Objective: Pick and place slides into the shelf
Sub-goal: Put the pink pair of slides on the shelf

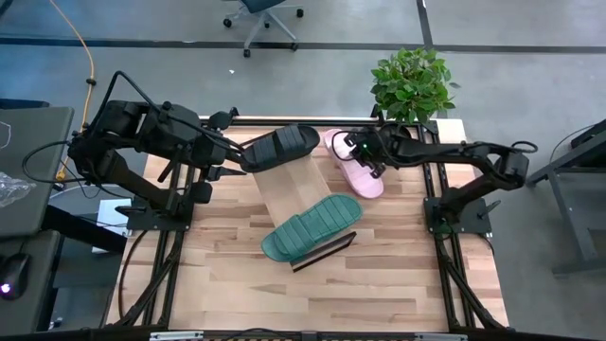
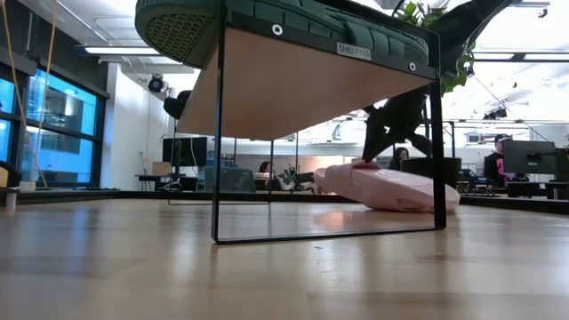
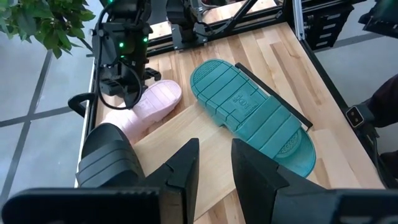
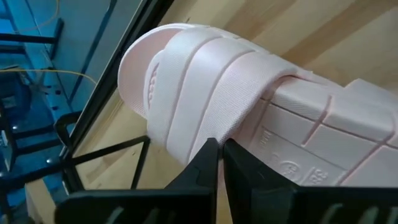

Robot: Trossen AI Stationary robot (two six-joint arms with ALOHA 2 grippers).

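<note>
In your high view, the shelf (image 1: 289, 185) sits center frame, with the green slide (image 1: 311, 227) at its lower end and the black slide (image 1: 281, 147) at its upper end. The left gripper (image 1: 230, 157), fingers parted, hangs just left of the black slide. In your right wrist view, the right gripper (image 4: 219, 163) is pinched closed against the pink slide (image 4: 249, 118).

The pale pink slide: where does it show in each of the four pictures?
High view: pale pink slide right of centre, under the right gripper.
Low view: lying on the table, right of middle.
Left wrist view: left of centre, beside the green slide.
Right wrist view: fills the picture.
Shared landmark: the right gripper, at the pink slide in every view.
</note>
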